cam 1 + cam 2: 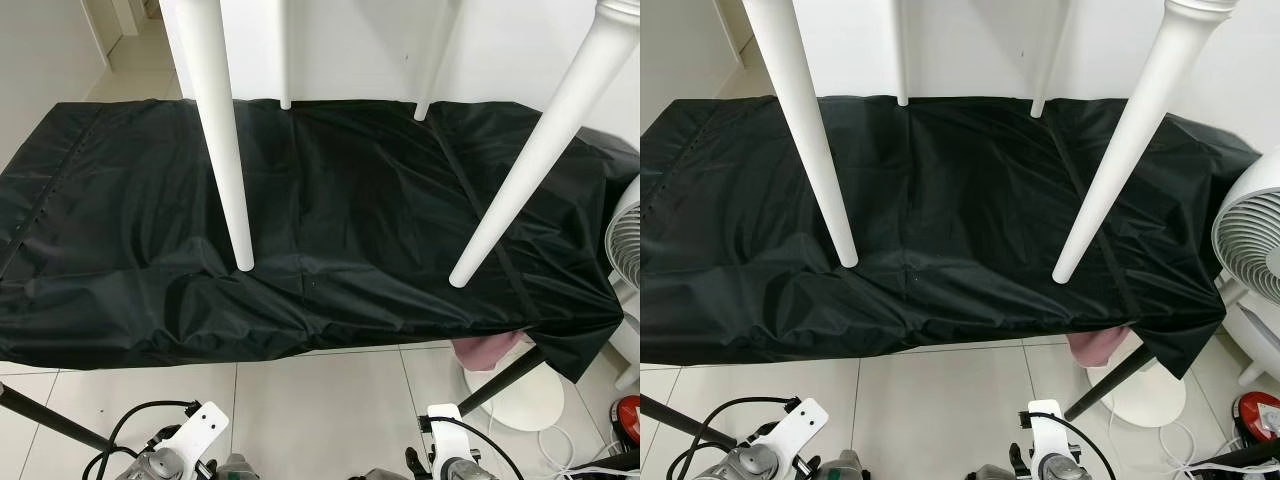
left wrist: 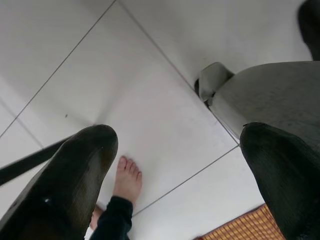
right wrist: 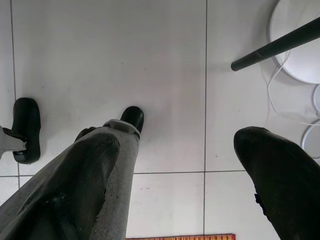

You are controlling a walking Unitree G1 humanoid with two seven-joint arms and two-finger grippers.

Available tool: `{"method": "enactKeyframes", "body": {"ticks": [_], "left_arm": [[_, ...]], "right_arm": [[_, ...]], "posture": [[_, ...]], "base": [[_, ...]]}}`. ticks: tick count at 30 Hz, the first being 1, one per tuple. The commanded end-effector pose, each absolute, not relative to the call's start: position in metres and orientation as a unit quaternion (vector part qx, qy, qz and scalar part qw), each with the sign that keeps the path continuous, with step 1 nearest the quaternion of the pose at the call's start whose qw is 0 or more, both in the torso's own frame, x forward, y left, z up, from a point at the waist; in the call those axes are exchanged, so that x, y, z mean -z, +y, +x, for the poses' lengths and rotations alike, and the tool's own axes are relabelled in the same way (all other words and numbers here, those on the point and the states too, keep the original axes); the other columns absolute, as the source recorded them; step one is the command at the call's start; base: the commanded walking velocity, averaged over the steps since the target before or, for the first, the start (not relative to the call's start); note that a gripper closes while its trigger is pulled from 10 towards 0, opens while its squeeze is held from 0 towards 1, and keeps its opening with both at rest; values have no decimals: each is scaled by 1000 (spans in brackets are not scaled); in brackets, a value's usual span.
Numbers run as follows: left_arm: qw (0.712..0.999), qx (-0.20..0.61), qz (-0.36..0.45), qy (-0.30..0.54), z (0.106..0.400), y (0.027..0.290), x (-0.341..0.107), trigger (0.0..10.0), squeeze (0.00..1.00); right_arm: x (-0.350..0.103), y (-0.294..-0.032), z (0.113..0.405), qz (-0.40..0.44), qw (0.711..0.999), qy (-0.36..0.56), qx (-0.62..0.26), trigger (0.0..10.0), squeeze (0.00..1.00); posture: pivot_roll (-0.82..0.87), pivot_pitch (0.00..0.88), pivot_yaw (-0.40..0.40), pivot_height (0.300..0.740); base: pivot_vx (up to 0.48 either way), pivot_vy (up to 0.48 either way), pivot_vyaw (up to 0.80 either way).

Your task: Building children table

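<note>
- A black cloth cover [image 1: 330,230] is draped over a low surface ahead of the robot, wrinkled, its front edge hanging toward the white tiled floor [image 1: 320,410].
- The children's table [image 1: 400,40] stands upright on the cover, with four white tapered legs pointing down to the cover.
- The near-left leg [image 1: 222,140] rises at about 11 o'clock in the head view; its rounded tip sits over the middle of the cover.
- The near-right leg [image 1: 530,160] slants in from 2 o'clock, with its tip at about 4 o'clock of centre.
- Two far legs show at 12 o'clock by the wall: the far-left leg [image 1: 284,55] and the far-right leg [image 1: 436,65].
- A white fan [image 1: 1252,235] stands at 3 o'clock, just beside the cover's right corner; a pink item [image 1: 1095,347] shows under that corner.
- The left gripper [image 2: 175,165] hangs low over the floor tiles, fingers [image 2: 75,185] spread apart, holding nothing. A person's bare foot [image 2: 127,180] rests on the tile beyond it.
- The right gripper [image 3: 185,180] also hangs over the tiles, fingers [image 3: 280,175] apart and empty. A black slanted stand leg [image 3: 275,45] crosses toward a white round base [image 3: 300,55].
</note>
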State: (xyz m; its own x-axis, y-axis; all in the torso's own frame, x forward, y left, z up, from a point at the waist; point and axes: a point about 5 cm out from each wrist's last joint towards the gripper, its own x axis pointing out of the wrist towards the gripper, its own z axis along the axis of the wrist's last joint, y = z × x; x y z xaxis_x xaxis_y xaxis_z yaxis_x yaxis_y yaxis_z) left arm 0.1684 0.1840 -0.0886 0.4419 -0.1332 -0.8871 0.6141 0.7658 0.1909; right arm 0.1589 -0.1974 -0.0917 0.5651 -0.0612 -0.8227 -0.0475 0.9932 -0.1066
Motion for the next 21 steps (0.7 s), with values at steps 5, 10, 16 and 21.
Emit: {"method": "enactKeyframes", "body": {"ticks": [5, 10, 16, 21], "left_arm": [[805, 210, 233, 504, 150, 170, 100, 10000, 0], [805, 205, 235, 505, 148, 166, 101, 10000, 0], [801, 194, 232, 517, 142, 171, 103, 10000, 0], [799, 190, 232, 521, 138, 170, 104, 10000, 0]], "right_arm": [[99, -182, 147, -76, 868, 490, -10, 10000, 0], [101, -172, 144, -79, 863, 497, -37, 10000, 0], [103, -170, 140, -75, 858, 505, -49, 10000, 0], [104, -171, 136, -71, 855, 512, -51, 10000, 0]], "posture": [[163, 0, -48, 740], [166, 0, -48, 740], [164, 0, -48, 740], [165, 0, -54, 740]], "base": [[0, 0, 0], [0, 0, 0], [0, 0, 0], [0, 0, 0]]}}
